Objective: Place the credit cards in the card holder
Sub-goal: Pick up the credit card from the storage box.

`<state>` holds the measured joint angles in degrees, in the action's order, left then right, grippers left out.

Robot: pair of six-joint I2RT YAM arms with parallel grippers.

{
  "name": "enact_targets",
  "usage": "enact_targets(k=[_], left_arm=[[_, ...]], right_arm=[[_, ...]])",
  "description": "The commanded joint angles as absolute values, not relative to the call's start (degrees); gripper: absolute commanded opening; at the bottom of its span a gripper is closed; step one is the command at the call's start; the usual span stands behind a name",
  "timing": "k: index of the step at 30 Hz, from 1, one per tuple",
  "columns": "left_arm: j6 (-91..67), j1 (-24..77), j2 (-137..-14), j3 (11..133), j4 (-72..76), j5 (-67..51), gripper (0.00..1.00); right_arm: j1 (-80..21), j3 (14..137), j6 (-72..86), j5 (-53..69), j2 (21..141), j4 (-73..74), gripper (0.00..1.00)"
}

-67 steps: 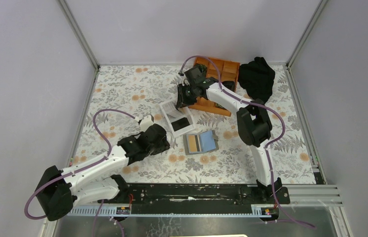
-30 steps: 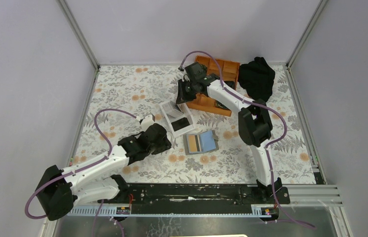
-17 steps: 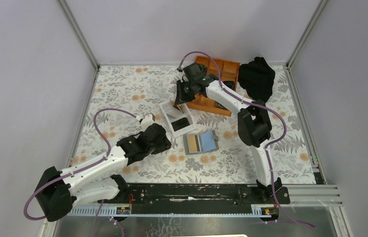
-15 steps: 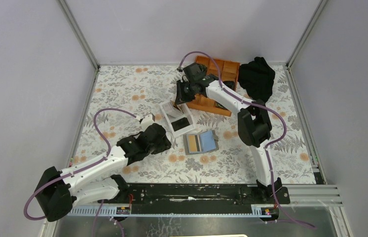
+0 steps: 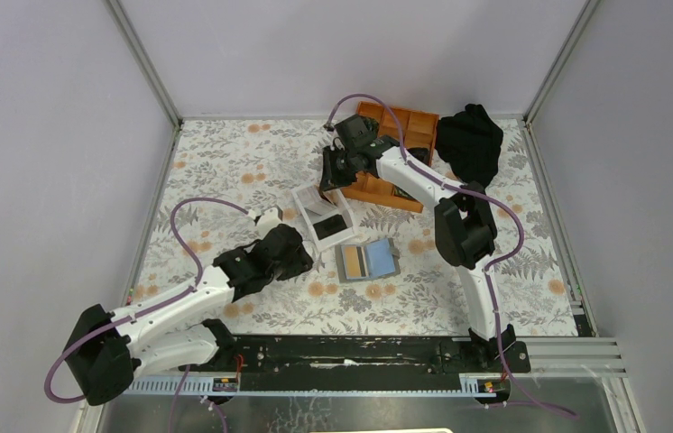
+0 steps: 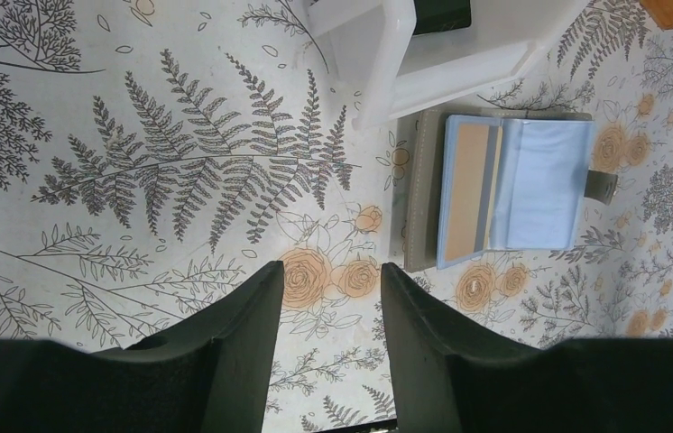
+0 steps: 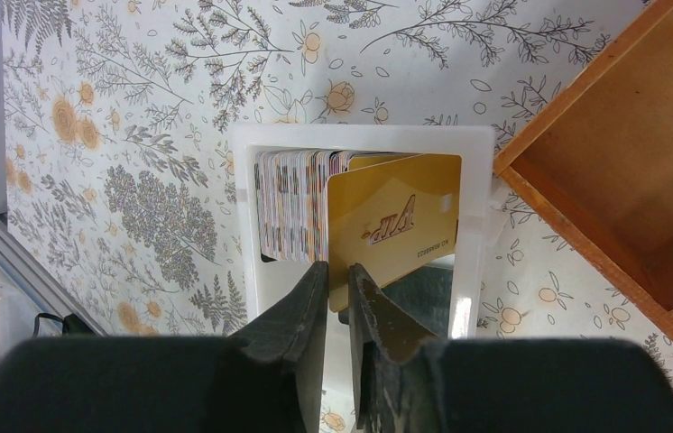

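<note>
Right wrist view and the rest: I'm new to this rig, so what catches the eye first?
The right end effector pinches a gold card over the white box, which holds a stack of cards. Nearer the bases, the grey card holder lies open with a tan card inside.

- The bench (image 5: pixel 225 158) is covered in a white sheet printed with grey ferns and orange flowers.
- Plain, pale lilac-grey walls (image 5: pixel 44 135) close it in at 9, 12 and 3 o'clock.
- Silver metal posts (image 5: pixel 144 61) rise from the far corners, at 11 and 1 o'clock.
- A black rail (image 5: pixel 360 354) runs along the 6 o'clock edge.
- The light is even and the shadows are soft.
</note>
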<state>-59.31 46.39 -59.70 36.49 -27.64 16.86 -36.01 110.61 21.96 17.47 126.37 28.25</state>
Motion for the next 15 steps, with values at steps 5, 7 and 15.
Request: enact_targets(k=[5, 7, 15], left_arm=[[-58.4, 45.8, -60.3, 35.7, -24.3, 16.6, 0.5], [-58.5, 45.8, -60.2, 35.6, -24.2, 16.6, 0.5], [-58.8, 45.8, -60.2, 35.5, -24.0, 16.3, 0.5]], right_arm=[[-36.8, 111.2, 22.1, 18.2, 124.1, 28.6, 0.2], [-36.8, 111.0, 22.0, 18.3, 124.0, 28.7, 0.2], [-36.8, 108.9, 21.9, 17.6, 122.8, 27.6, 0.16]])
